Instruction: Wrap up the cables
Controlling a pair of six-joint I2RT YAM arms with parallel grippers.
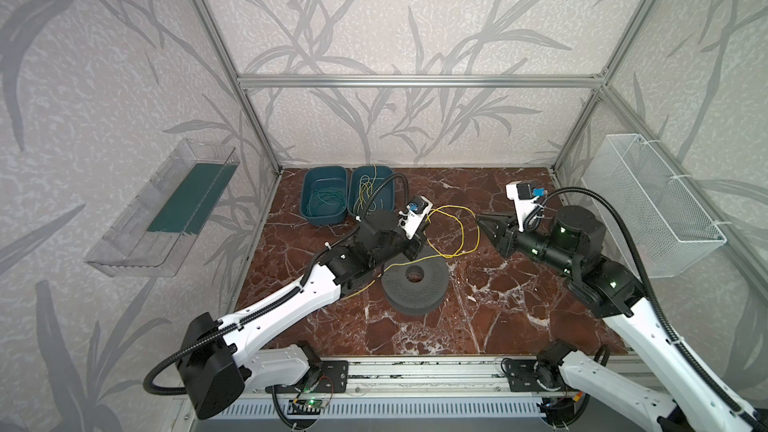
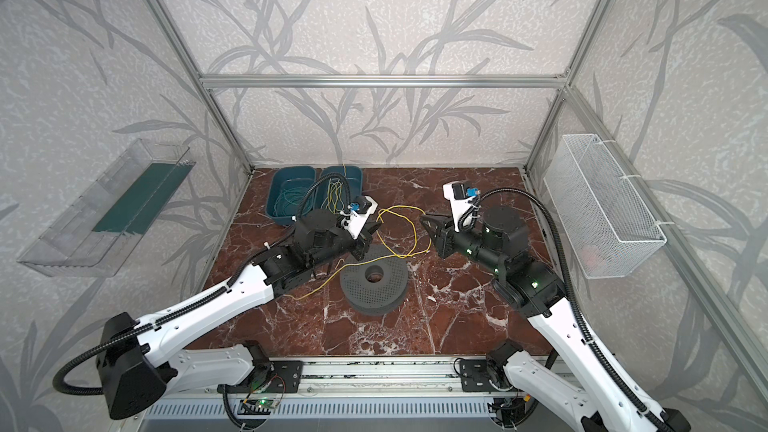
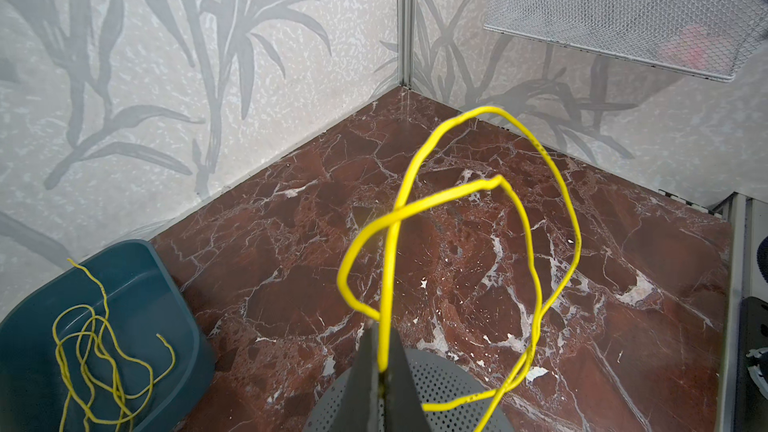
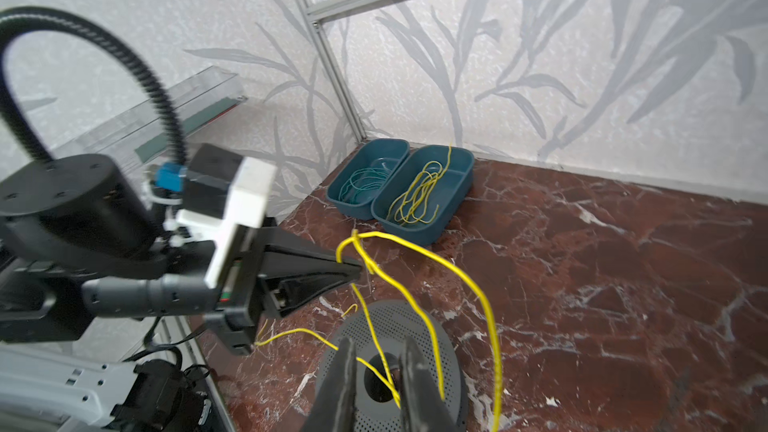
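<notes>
A long yellow cable point(image 1: 478, 234) point(image 2: 415, 234) hangs in two loose loops above the marble floor, between my two grippers. My left gripper point(image 1: 428, 220) point(image 2: 378, 222) point(image 3: 383, 367) is shut on the cable where the loops meet. One strand trails back over the grey perforated spool point(image 1: 432, 284) point(image 2: 390, 288) point(image 4: 415, 326) and under the left arm. My right gripper point(image 1: 482, 224) point(image 4: 378, 371) stands right of the loops, jaws slightly apart. In the right wrist view, two strands of the cable point(image 4: 457, 272) cross the gap beyond the fingers, touching neither.
Two teal bins stand at the back left: one point(image 1: 308, 184) holds teal wires, the other point(image 1: 390, 186) point(image 3: 137, 284) point(image 4: 457, 176) more yellow cables. A clear shelf point(image 1: 166, 217) hangs on the left wall and a white mesh basket point(image 1: 652, 201) on the right wall.
</notes>
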